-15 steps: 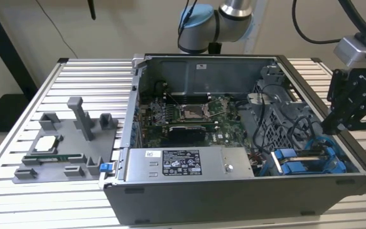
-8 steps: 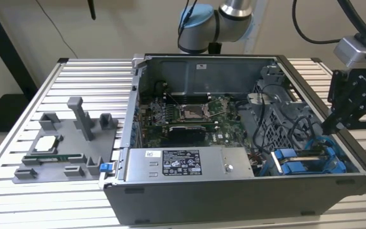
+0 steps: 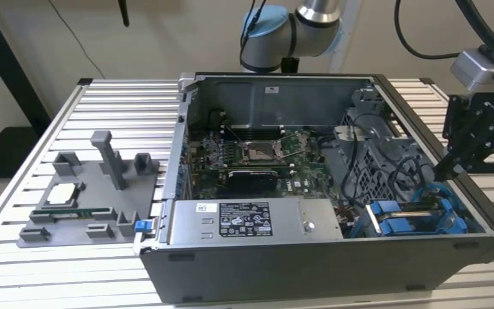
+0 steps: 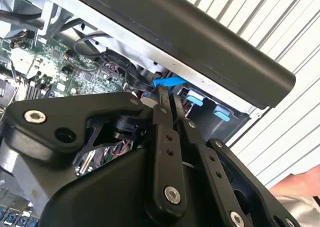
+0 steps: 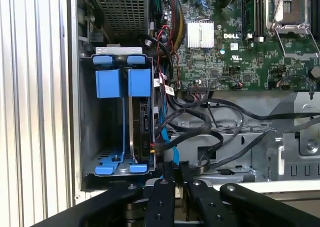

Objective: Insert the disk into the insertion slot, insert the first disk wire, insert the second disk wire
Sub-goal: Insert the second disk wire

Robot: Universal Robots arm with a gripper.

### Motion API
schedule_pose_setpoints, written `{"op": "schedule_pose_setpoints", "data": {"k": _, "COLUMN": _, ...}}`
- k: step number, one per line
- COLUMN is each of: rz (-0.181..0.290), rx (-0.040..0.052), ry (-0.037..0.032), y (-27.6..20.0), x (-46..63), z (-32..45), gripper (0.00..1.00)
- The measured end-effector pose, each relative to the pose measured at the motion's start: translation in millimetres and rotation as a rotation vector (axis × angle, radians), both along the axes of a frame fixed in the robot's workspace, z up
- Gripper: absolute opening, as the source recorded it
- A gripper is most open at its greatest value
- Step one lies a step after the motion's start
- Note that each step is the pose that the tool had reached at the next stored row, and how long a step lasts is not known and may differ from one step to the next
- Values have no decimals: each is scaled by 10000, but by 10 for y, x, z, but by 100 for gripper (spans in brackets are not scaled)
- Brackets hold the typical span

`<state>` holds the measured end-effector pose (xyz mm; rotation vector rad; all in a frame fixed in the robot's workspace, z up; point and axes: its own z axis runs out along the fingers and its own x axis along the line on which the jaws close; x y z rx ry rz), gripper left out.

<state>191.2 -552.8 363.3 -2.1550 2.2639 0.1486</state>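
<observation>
With the disk [image 5: 141, 122] seated edge-on in the insertion slot [image 5: 90, 117], the pincer [image 5: 175, 168] hangs just beside it, pressed together, seemingly pinching the blue wire [image 5: 166, 142] meant for the disk

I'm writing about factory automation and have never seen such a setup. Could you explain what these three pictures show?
The machine is one robot arm with a black gripper at its end. The exterior view comes from a camera off the arm. Both wrist views come from cameras riding on the arm, looking past the gripper. On a slatted metal table stands an open computer case with a green motherboard inside. At the exterior view's left lies a grey tray of parts. The gripper hangs over the drive cage, which has blue rails and sits in a corner of the case. In the first wrist view, what looks like a disk sits on edge in that cage. Whether the gripper holds anything I cannot tell.
</observation>
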Motion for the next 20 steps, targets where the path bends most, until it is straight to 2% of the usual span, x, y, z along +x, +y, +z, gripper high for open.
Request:
{"op": "schedule_pose_setpoints", "data": {"k": 6, "rz": -2, "rx": 0, "ry": 0, "y": 0, "x": -2, "z": 24, "gripper": 0}}
{"op": "schedule_pose_setpoints", "data": {"k": 20, "rz": -2, "rx": 0, "ry": 0, "y": 0, "x": -142, "z": 272, "gripper": 0}}
